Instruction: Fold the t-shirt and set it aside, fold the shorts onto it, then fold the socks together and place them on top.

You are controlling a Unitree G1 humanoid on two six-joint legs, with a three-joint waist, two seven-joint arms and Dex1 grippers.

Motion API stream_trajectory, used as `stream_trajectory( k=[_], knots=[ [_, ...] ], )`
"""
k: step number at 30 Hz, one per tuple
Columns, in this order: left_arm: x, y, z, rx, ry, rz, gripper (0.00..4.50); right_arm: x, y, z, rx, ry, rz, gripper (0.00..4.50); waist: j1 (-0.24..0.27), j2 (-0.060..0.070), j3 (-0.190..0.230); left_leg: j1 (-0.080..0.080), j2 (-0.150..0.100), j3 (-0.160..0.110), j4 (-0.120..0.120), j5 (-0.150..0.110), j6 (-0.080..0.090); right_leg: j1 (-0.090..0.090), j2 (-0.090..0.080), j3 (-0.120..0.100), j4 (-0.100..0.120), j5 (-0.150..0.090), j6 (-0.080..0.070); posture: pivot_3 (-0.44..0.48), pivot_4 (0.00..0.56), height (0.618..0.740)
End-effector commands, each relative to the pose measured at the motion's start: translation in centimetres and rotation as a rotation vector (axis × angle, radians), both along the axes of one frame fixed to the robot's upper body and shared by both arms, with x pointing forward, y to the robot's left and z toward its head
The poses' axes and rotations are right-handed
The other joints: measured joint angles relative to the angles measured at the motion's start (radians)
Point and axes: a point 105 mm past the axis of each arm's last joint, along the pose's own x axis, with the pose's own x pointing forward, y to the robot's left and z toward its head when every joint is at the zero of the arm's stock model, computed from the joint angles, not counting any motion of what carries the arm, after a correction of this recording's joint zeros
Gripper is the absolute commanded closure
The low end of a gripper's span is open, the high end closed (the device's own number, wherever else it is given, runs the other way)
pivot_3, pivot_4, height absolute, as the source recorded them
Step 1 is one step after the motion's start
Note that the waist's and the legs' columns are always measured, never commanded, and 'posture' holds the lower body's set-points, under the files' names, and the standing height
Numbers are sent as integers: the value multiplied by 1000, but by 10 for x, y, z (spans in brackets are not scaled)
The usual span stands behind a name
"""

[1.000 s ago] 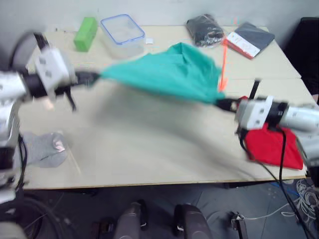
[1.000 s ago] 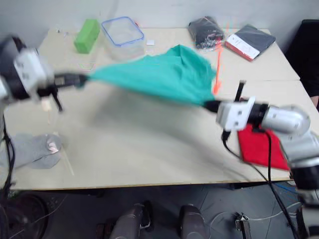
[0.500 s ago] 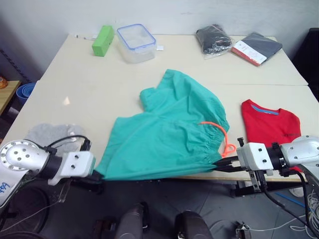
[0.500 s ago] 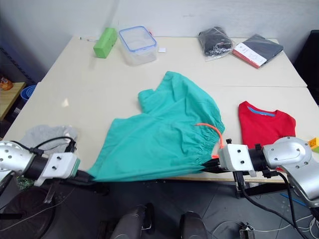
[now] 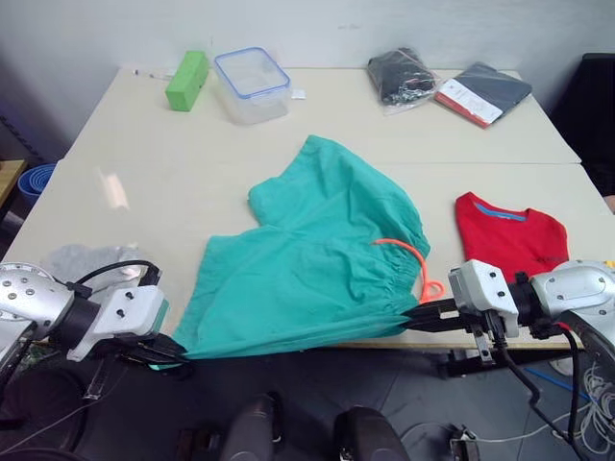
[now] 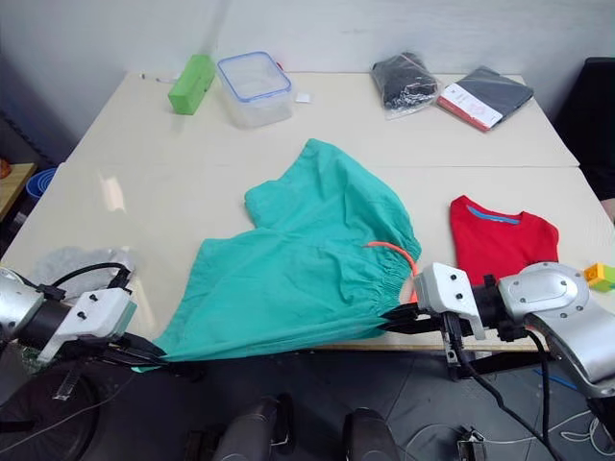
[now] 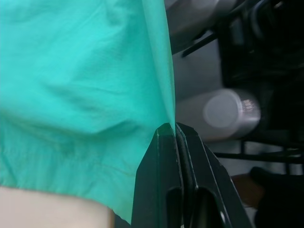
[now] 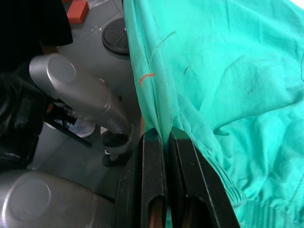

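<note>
Shorts (image 5: 317,259) lie spread on table (image 5: 173,173), near edge pinched by left gripper (image 7: 169,133) and right gripper (image 8: 161,135); t-shirt (image 5: 509,235) at right.

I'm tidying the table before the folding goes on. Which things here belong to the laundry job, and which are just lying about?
Part of the job:
- shorts, pinched at the near edge by the left gripper and right gripper
- t-shirt
- socks

Just lying about:
- green block
- clear lidded container
- black bagged cloth
- dark notebook
</note>
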Motion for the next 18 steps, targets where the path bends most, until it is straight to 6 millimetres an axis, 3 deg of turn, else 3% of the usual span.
stream_trajectory(
  k=[1, 5, 9, 13, 18],
  knots=[
    [-11, 5, 19, -10, 80, -15, 4495, -3, -1, 22, 68, 28, -23, 4500, -2, 0, 0, 0, 0, 0, -2, 2, 1, -1, 0, 0, -1, 2, -1, 0, 150, 740],
    [-21, 9, 29, 8, 149, -17, 4495, -22, 7, 26, 97, 122, 31, 4500, -1, 0, 0, 0, 1, 1, -5, 4, 1, -4, 0, 3, -1, 4, -2, 0, 150, 740],
    [-22, 11, 32, 29, 151, -32, 4495, -26, 12, 18, 86, 120, 23, 4500, -2, 0, 0, 0, 1, 3, -7, 4, 0, -6, 1, 4, -2, 4, -2, 0, 150, 740],
    [-1, 20, 36, 38, 84, 5, 4495, -16, 7, 13, 160, 136, -98, 4500, -1, 0, 0, 0, 1, 4, -8, 4, 0, -6, 2, 5, -3, 4, -2, 0, 150, 740],
    [53, 15, 48, -17, -78, 29, 4495, -5, 2, 21, 244, 144, -200, 4500, 6, 0, 0, 0, 1, 6, -7, 5, 2, -6, 2, 7, -1, 5, 0, 0, 150, 740]
  ],
)
